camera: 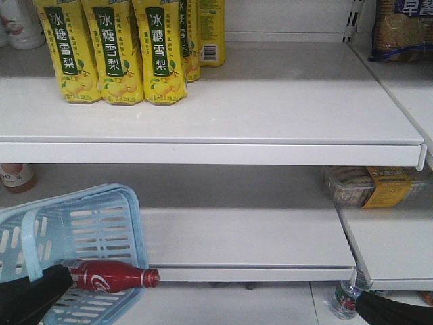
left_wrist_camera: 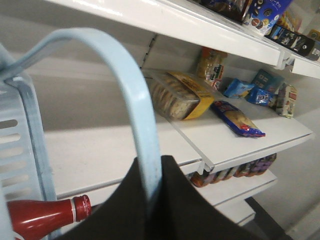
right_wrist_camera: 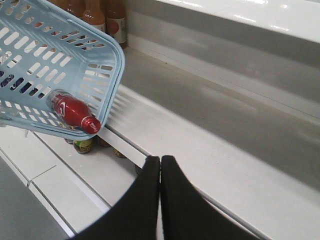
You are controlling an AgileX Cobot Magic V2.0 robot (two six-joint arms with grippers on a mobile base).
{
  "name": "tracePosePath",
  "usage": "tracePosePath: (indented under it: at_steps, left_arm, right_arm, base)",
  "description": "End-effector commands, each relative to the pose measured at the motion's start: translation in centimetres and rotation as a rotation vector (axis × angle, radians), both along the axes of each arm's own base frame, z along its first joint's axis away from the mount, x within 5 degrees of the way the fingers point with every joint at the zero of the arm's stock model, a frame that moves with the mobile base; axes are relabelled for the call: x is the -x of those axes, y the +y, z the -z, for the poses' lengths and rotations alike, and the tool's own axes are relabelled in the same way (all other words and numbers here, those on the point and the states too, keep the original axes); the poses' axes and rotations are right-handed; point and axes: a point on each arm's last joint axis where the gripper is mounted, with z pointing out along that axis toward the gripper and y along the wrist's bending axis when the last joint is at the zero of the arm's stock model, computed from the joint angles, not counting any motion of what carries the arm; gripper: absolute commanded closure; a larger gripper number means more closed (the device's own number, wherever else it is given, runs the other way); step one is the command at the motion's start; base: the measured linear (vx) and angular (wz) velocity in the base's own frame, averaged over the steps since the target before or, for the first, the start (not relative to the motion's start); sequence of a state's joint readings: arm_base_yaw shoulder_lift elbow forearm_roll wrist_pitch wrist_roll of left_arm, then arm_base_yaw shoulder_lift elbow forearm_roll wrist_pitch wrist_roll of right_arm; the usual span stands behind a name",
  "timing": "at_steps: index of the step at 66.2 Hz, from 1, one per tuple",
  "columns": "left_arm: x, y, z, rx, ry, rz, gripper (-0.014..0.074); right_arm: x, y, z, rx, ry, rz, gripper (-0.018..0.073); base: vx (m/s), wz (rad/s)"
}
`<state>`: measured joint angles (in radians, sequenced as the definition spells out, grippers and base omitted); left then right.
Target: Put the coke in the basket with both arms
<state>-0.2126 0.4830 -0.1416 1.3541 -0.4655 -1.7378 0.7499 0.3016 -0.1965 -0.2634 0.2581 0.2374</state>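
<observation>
While the basket (camera: 101, 223) is gripped by its handle (left_wrist_camera: 135, 100) in the left pincer (left_wrist_camera: 150, 200) and tilted, the coke (camera: 111, 276) may slide out; right pincer (right_wrist_camera: 160, 170) clenched empty

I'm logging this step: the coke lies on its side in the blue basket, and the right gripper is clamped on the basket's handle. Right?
Not quite. The left gripper clamps the basket handle, per the left wrist view. The right gripper is shut on nothing. The coke does lie inside.

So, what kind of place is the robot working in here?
Most likely a shop aisle. White retail shelves hold rows of yellow drink bottles and packaged snacks, and a blue shopping basket holds the coke.
</observation>
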Motion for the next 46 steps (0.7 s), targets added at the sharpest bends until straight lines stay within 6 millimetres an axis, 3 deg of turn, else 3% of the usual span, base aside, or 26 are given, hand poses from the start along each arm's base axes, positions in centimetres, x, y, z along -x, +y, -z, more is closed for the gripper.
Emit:
tracePosePath:
  at_steps: [1, 16, 46]
  left_arm:
    - [-0.3, 0.1, -2.0, 0.008, -0.138, -0.013, 0.0603]
    - [-0.8, 0.8, -2.9, -0.042, -0.288, -0.115, 0.0603]
    - [-1.6, 2.8, -3.1, -0.194, -0.368, -0.347, 0.0603]
  right_arm:
    - [-0.1, 0.3, -1.4, -0.038, -0.072, -0.017, 0.0568]
    - [-0.1, 0.3, -1.4, -0.038, -0.072, -0.017, 0.0568]
    - [-0.1, 0.3, -1.4, -0.038, -0.072, -0.017, 0.0568]
  base:
    - [0.0, 0.0]
    - [0.0, 0.0]
    - [0.0, 0.0]
